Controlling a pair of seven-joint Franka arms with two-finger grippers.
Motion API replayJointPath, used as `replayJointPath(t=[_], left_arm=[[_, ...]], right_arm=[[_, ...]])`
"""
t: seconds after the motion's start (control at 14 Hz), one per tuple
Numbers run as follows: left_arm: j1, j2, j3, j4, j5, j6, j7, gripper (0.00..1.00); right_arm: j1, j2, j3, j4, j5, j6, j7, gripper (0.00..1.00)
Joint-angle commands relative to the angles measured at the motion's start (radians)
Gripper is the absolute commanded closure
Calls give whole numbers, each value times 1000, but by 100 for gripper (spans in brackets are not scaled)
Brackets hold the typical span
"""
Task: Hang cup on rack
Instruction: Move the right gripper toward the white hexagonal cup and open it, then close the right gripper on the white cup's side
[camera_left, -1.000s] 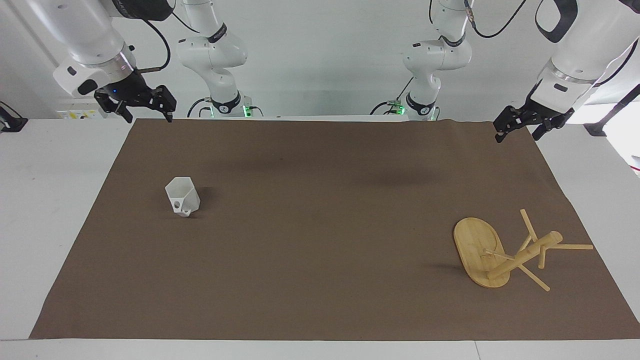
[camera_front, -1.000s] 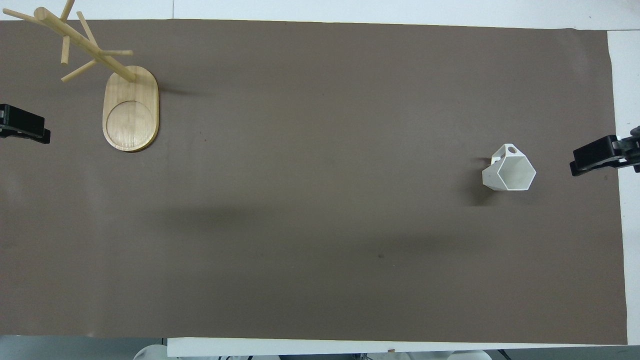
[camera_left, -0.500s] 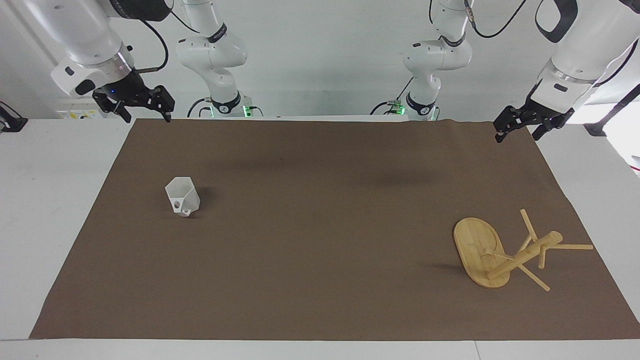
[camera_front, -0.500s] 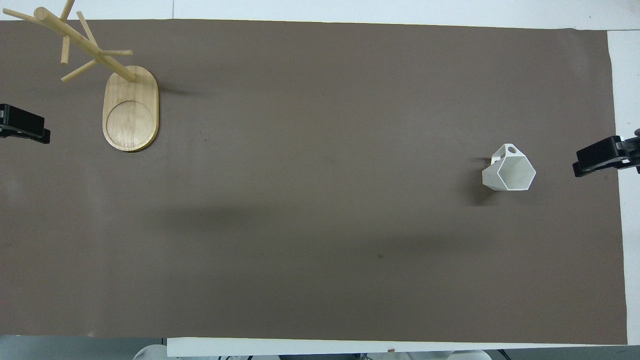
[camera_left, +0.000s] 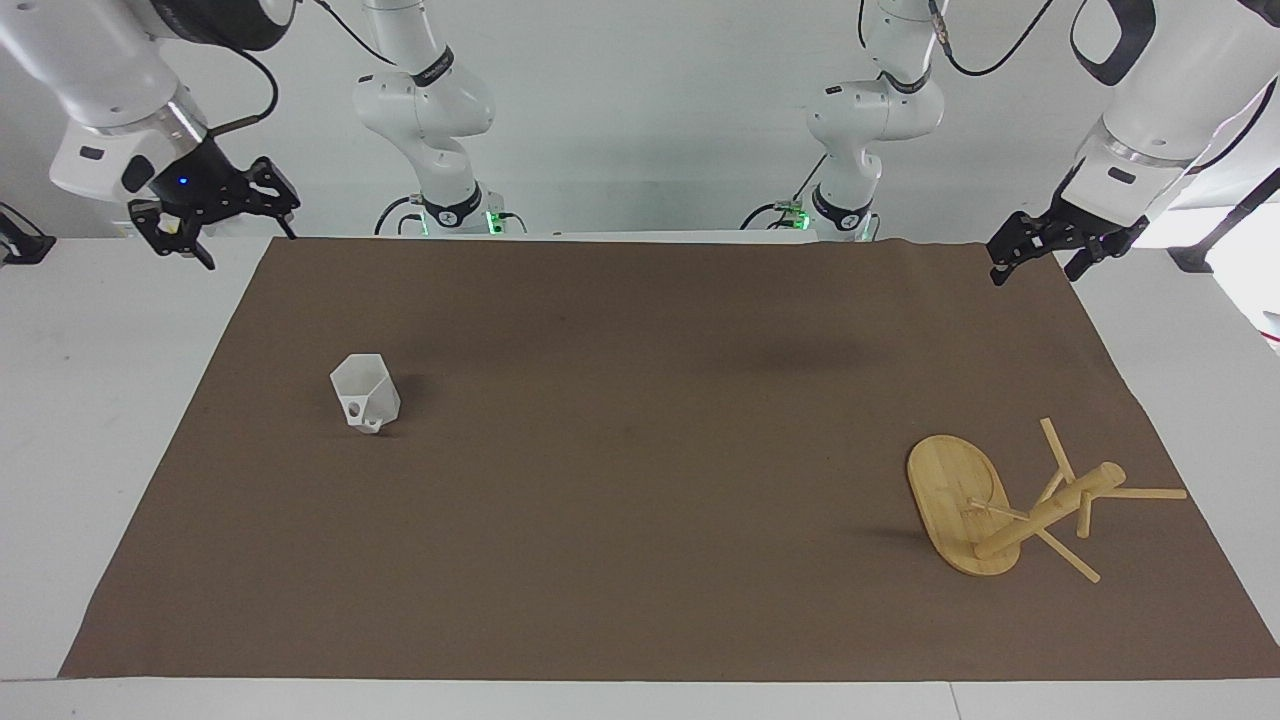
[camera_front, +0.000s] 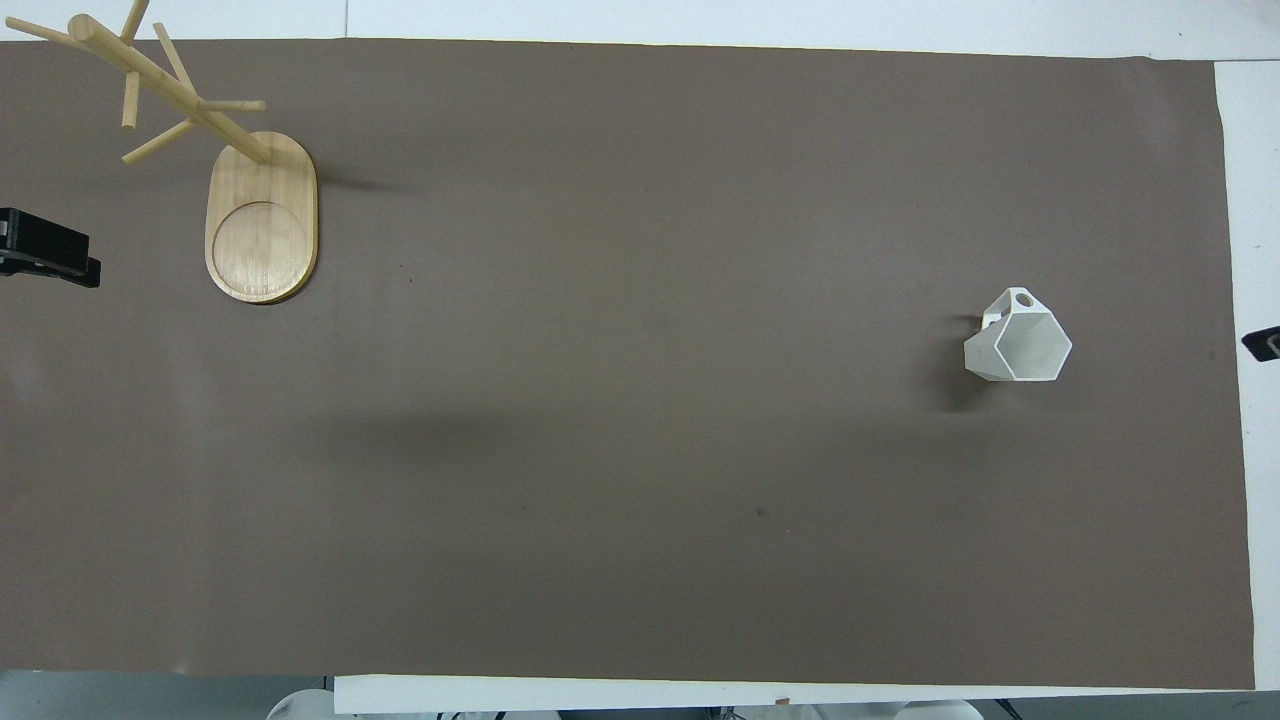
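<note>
The cup (camera_left: 365, 392) (camera_front: 1018, 342) is small, white and faceted. It stands mouth up on the brown mat toward the right arm's end, its holed handle on the side farther from the robots. The rack (camera_left: 985, 510) (camera_front: 255, 215) is a bamboo mug tree standing on its oval base toward the left arm's end, farther from the robots than the cup, with bare pegs. My right gripper (camera_left: 250, 250) hangs open and empty over the white table edge beside the mat; only a tip of the right gripper (camera_front: 1262, 342) shows from overhead. My left gripper (camera_left: 1033, 275) (camera_front: 45, 258) waits open and empty over the mat's corner.
The brown mat (camera_left: 640, 500) covers most of the white table (camera_left: 100, 420). Both arm bases (camera_left: 455, 215) stand at the robots' edge. Nothing else lies on the mat between cup and rack.
My right gripper has swung outward, away from the cup and off the mat toward its own end of the table. The left gripper, cup and rack have not moved.
</note>
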Motion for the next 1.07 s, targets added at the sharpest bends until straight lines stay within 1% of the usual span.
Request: replayJointPath(t=[0.0,0.14,0.29,0.36,0.5,0.64,0.71,0.86,1.0], left_arm=[[0,-22,4,-24,-3,-4,6,0],[0,-21,2,-24,-3,-4,6,0],[0,-21,2,-24,-3,-4,6,0],[0,-21,2,-24,-3,-4,6,0],[0,-21,2,-24,-3,-4,6,0],[0,-21,2,-24,-3,-4,6,0],[0,-21,2,-24,-3,-4,6,0],[0,-21,2,-24,-3,-4,6,0],[0,-21,2,-24,-5,-4,6,0]], right_arm=[[-134,45,6,-17,144,33,-349,0],[-233,146,5,-10,302,35,-569,0],[-287,248,6,-2,425,19,-774,0],[-316,297,6,-10,494,-13,-851,0],[-369,421,8,-10,627,-86,-1028,0],[-396,502,14,-16,695,-152,-1173,0],[-395,524,16,-25,723,-177,-1224,0],[-389,566,19,-75,729,-194,-1350,0],[-389,595,28,-89,731,-192,-1415,0]])
